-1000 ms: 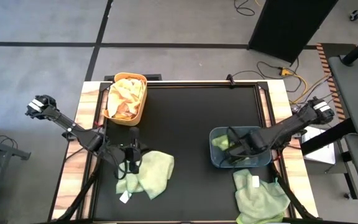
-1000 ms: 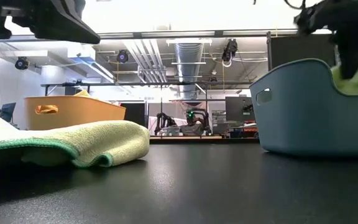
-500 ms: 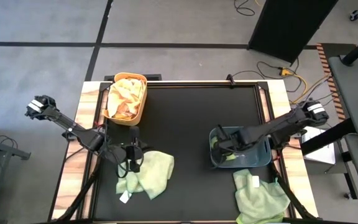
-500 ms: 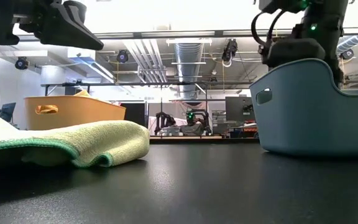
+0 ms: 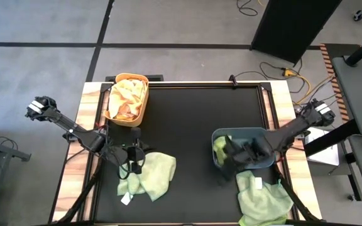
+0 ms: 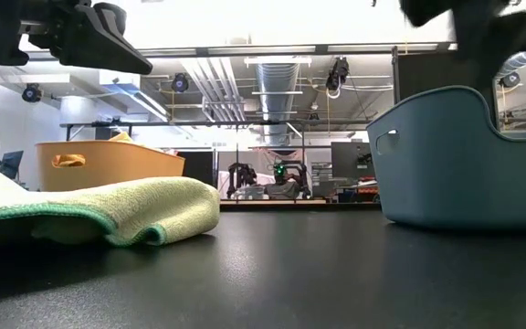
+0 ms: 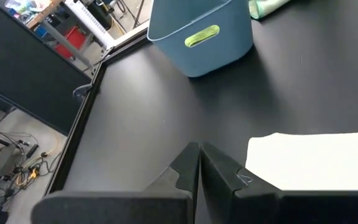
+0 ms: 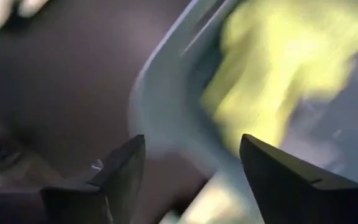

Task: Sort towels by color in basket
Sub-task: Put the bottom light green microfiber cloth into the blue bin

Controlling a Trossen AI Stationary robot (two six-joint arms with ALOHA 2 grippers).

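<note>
Over the blue basket (image 5: 244, 150) near the worktop's right edge, the right gripper (image 5: 231, 154) hangs above the basket's left part, its fingers (image 8: 272, 177) spread wide with nothing between them; a yellow-green towel (image 5: 220, 145) lies inside against the left wall, and it shows bright through the gap in the right wrist view, though blurred. Just in front of that basket, at the front right corner, a light green towel (image 5: 263, 198) lies crumpled with a small white tag (image 5: 257, 182) on top; its far edge sits just beside the basket's front wall.

On the left side, the left gripper (image 5: 134, 158) hovers over another light green towel (image 5: 149, 177) near the front left of the worktop; its fingers (image 7: 185, 168) are pressed together, empty, as the left wrist view shows; a white tag (image 5: 126, 199) sticks out at that towel's front edge. In the low view this towel (image 6: 99, 212) bulks large in the foreground, with the blue basket (image 6: 464, 160) well apart across bare black mat.

At the back left corner stands the orange basket (image 5: 127, 99), heaped with peach and mustard towels (image 5: 128, 94); it sits well apart from both grippers. Cables (image 5: 281, 69) trail on the floor beyond the worktop's back right corner.
</note>
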